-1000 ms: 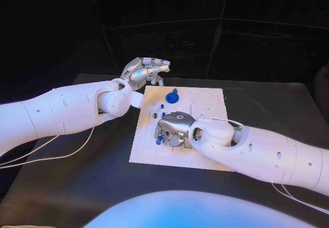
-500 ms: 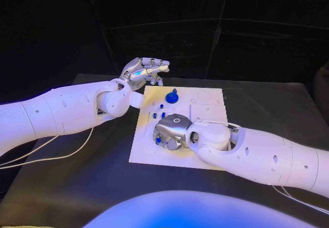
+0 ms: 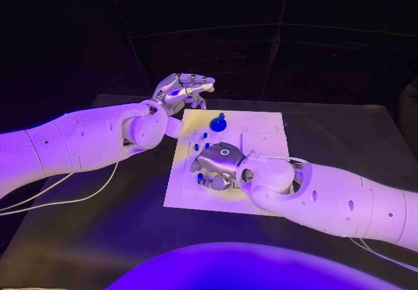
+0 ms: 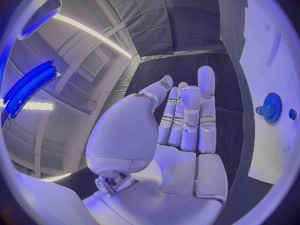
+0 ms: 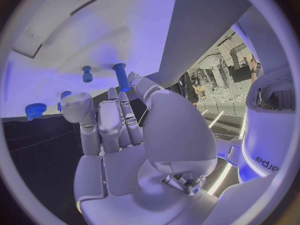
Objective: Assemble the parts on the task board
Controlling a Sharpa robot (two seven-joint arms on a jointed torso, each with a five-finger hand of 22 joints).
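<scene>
Probably a robotics lab: black curtains [image 3: 287, 60] enclose the black table [image 3: 104, 229], ceiling strip lights [image 4: 81, 32] above.

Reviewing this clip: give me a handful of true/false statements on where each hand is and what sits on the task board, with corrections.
1. The right hand is over the task board. True.
2. The left hand holds the blue gear. False: its fingers are extended with nothing in them, and the blue gear stands on the board, apart from that hand.
3. The left hand is beyond the board's far left corner. True.
4. The right hand's fingers are close to a blue peg standing on the board. True.
5. The board is black. False: it is white, on a black table.
</scene>
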